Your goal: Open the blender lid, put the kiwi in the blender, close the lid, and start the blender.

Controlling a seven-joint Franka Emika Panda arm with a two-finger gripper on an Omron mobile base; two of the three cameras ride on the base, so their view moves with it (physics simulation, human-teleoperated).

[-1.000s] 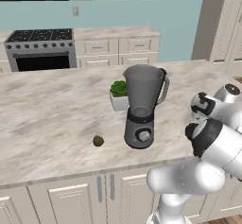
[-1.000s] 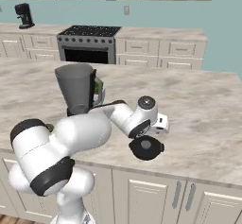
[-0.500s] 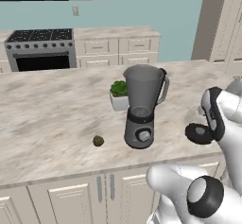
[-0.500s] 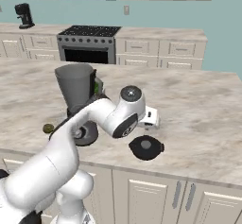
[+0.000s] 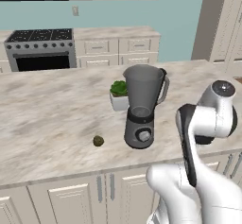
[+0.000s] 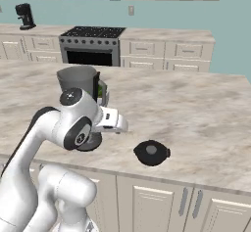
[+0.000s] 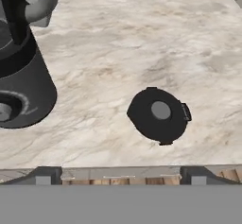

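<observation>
- Black plastic, that lid point(image 7: 158, 114): it lies flat on the counter point(image 6: 206, 108), off the jar, just ahead of the gripper point(image 7: 121, 173) and a bit to its right in the hand view. It looks light and stiff, and the small grey knob point(image 7: 160, 110) in the middle is the obvious place to pinch it when it goes back on.
- Gripper is spread wide with nothing between the tips, hanging low near the counter's front edge.
- Blender point(image 5: 142, 106) sits just to the gripper's left, jar open at the top. The smoky jar looks rigid but top-heavy, so I'd avoid bumping it. The dial point(image 5: 144, 135) on the base faces front.
- Kiwi point(image 5: 98, 141) is on the far side of the blender from the gripper, well apart from it, alone on the marble. Small, round and fuzzy, so I'd guess it rolls easily and bruises if squeezed hard. Take it across the middle from above, gently.
- Count: one blender, one lid, one kiwi, plus one plant point(image 5: 119, 93) in a white pot behind the blender.
</observation>
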